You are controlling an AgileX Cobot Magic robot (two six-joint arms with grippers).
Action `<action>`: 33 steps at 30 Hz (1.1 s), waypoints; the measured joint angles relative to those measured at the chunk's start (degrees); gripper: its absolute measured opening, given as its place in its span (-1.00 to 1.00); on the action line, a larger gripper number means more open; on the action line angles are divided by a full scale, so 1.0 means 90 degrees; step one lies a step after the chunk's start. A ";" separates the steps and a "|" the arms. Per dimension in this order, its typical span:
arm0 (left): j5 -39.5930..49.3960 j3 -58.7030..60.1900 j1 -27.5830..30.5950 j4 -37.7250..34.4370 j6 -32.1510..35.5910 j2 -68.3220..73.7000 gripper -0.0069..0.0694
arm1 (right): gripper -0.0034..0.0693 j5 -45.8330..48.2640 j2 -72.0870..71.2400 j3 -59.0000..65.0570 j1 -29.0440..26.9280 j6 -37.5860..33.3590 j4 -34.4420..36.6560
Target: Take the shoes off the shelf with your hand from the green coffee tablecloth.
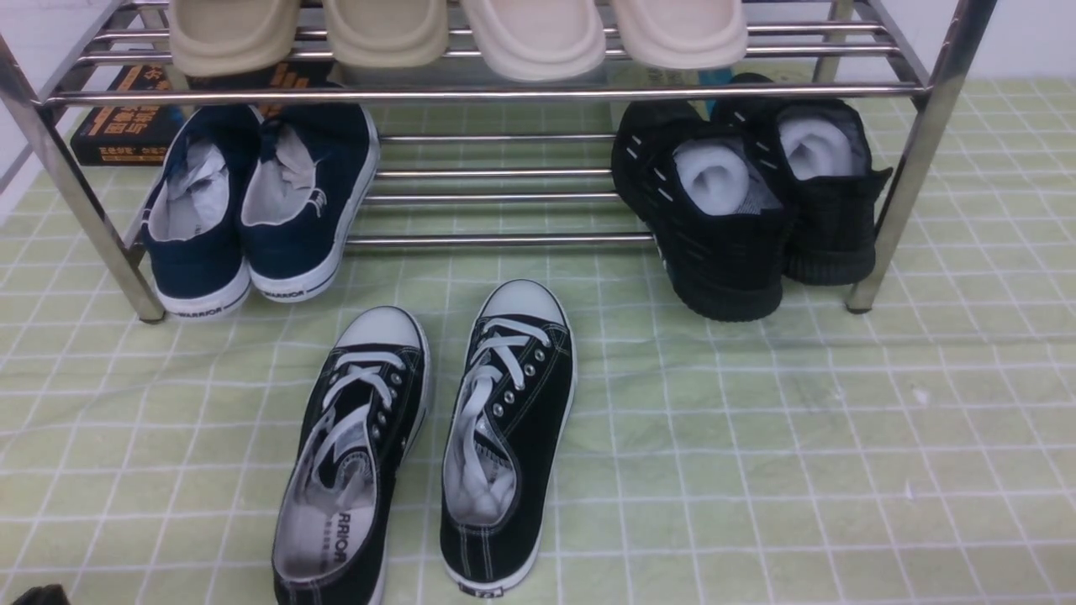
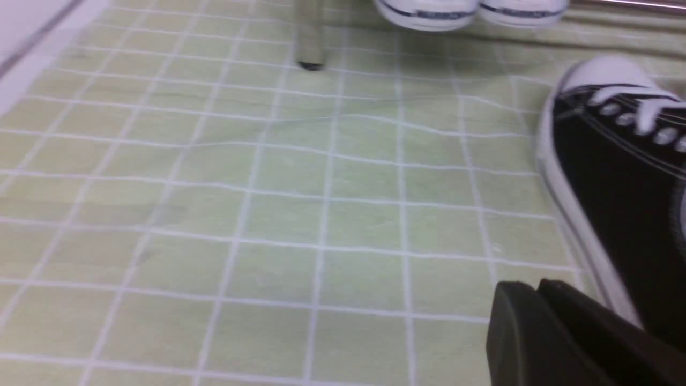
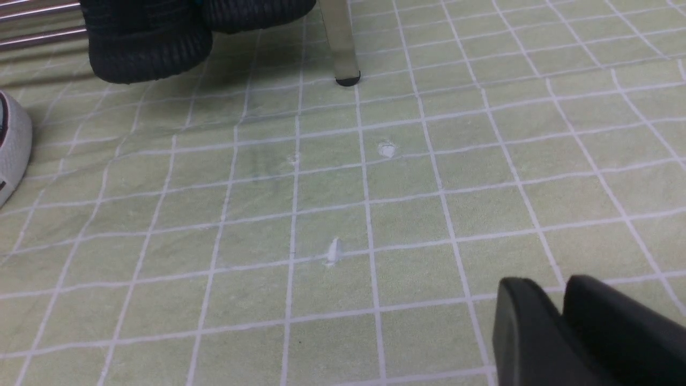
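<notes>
1. The cloth (image 1: 799,437) covers the table, slightly wrinkled, with a white grid.
2. The shelf (image 1: 904,168) stands at the far side. Its lower tier holds a navy pair (image 1: 252,202) on the left and a black knit pair (image 1: 748,210) on the right; pale slippers (image 1: 454,34) sit on the upper tier.
3. The shoes (image 1: 429,445) lie off the shelf, on the cloth in front of it, side by side, toes toward the shelf. By this layout the task appears done.
4. Handling, as a judgement: canvas uppers are soft and light; rubber soles and toe caps are stiffer. The heel collar or side wall offers the best hold; loose laces may snag.
5. Left claw (image 2: 536,300): only in its wrist view, just beside the left shoe, holding nothing. The fingers look nearly pressed together.
6. Right claw (image 3: 563,305): only in its wrist view, over bare cloth, holding nothing, fingers close with a narrow gap.
7. The front view shows neither claw clearly; the wrist views show no upper tier.
</notes>
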 joint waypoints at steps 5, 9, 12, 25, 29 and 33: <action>0.0006 0.0000 -0.0001 0.0028 0.0000 0.0000 -0.64 | -0.54 0.0000 0.0000 0.0000 0.0000 0.0000 0.0000; 0.0006 0.0000 -0.0242 0.0028 0.0000 0.0000 -0.63 | -0.54 0.0000 0.0000 0.0000 0.0000 0.0000 0.0004; 0.0006 0.0000 -0.0329 0.0029 0.0000 0.0000 -0.63 | -0.53 0.0000 0.0000 0.0000 0.0000 0.0000 0.0004; 0.0013 0.0000 -0.0373 0.0035 -0.0002 0.0000 -0.59 | -0.49 0.0000 0.0000 0.0000 0.0000 0.0000 0.0004; 0.0013 0.0000 -0.0373 0.0035 -0.0002 0.0000 -0.58 | -0.47 0.0000 0.0000 0.0000 0.0000 0.0000 0.0004; 0.0013 0.0000 -0.0373 0.0035 -0.0002 0.0000 -0.56 | -0.46 0.0000 0.0000 0.0000 0.0000 0.0000 0.0004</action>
